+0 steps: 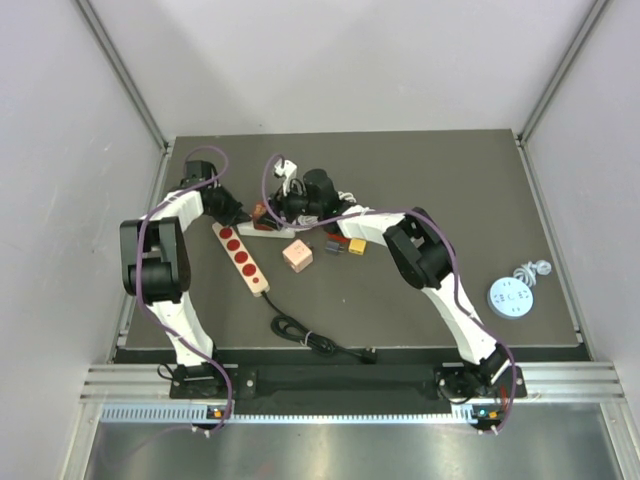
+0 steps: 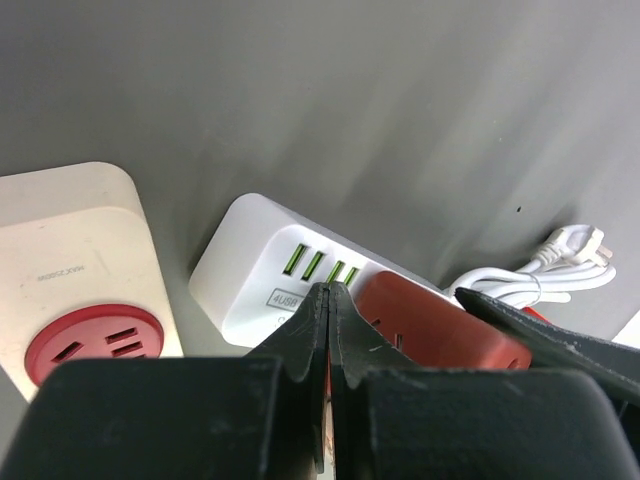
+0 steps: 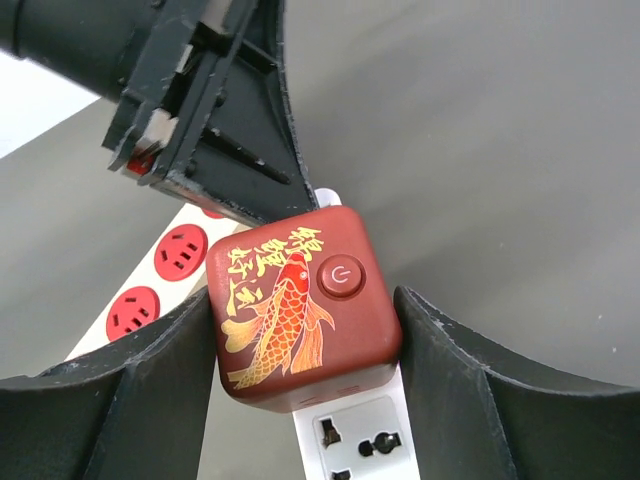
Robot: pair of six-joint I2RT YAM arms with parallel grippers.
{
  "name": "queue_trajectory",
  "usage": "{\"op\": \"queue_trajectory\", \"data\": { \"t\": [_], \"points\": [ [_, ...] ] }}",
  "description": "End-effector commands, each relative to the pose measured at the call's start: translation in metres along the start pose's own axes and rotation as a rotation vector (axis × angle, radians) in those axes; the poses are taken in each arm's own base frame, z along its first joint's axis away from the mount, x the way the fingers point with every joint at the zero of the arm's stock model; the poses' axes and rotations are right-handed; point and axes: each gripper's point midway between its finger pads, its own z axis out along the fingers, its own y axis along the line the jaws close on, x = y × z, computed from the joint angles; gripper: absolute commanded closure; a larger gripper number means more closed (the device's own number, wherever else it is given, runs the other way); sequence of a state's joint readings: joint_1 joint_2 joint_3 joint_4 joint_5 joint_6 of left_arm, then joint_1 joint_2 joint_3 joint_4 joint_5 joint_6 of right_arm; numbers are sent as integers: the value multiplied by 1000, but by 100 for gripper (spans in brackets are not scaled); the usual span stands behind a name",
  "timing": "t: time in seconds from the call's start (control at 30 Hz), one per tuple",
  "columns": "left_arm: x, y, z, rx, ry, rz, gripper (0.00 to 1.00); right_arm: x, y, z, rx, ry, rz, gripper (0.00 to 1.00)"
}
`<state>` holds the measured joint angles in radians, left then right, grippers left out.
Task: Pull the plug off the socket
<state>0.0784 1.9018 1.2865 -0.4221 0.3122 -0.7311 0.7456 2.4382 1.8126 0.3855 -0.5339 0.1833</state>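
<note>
Grey tabletop (image 1: 430, 190), pale walls (image 1: 330, 60), red plug (image 3: 300, 300) on white socket (image 3: 350, 440)

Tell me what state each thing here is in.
Plug: seated in the white strip, gripped.
White strip: lying flat, plug on top.
Beige strip: sockets empty.
Black cord: loose, its end plugged into nothing.
Right jaws: shut on the plug.
Left jaws: shut, tips at the white strip.

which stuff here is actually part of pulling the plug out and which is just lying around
Part of the job:
red cube plug
white power strip it sits in

Lying about:
beige strip with red sockets
pink cube
yellow block
blue disc
black cable
</note>
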Motion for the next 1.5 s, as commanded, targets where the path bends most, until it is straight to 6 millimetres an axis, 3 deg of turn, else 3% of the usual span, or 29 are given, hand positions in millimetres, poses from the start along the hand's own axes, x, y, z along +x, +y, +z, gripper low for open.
{"op": "queue_trajectory", "data": {
  "t": [0.0,0.07,0.1,0.2,0.33,0.6,0.7,0.77,0.8,0.83,0.9,0.97,1.0,1.1,1.2,1.33,1.37,1.43,1.47],
  "points": [
    [40,87,20,-313,107,-7,100,-98,48,-16,-68,-242,-196,100],
    [41,87,20,-316,104,-3,100,-95,47,-14,22,-195,-334,100],
    [41,87,19,-316,105,2,100,-93,59,-9,31,-185,-368,100],
    [44,89,19,-323,106,6,100,-92,52,-4,168,-163,-460,100],
    [50,94,17,-333,109,16,100,-96,40,-5,197,-183,-392,100],
    [58,106,17,-354,93,26,100,-142,29,-39,44,-420,-136,100],
    [62,109,18,-357,100,26,100,-143,24,-37,52,-417,-93,100],
    [63,110,19,-361,101,33,100,-145,22,-38,82,-417,-115,100],
    [64,110,19,-363,101,33,100,-145,29,-35,83,-411,-135,100],
    [64,110,18,-364,96,36,100,-145,29,-35,151,-368,-236,100],
    [63,110,19,-366,93,37,100,-146,54,-23,164,-329,-358,100],
    [63,110,18,-367,91,40,100,-140,55,-16,224,-280,-461,100],
    [63,109,18,-367,88,41,100,-146,63,-11,233,-281,-510,100],
    [65,110,18,-369,81,46,100,-150,52,-7,302,-258,-549,100],
    [66,112,18,-368,80,47,100,-171,47,-18,280,-316,-499,100],
    [64,113,19,-365,69,50,100,-175,53,-24,90,-374,-361,100],
    [65,111,19,-360,70,48,100,-171,50,-26,70,-382,-303,100],
    [66,110,21,-351,71,43,100,-179,42,-36,27,-438,-216,100],
    [67,110,22,-349,71,43,100,-180,29,-43,30,-454,-183,100]
  ]
}}
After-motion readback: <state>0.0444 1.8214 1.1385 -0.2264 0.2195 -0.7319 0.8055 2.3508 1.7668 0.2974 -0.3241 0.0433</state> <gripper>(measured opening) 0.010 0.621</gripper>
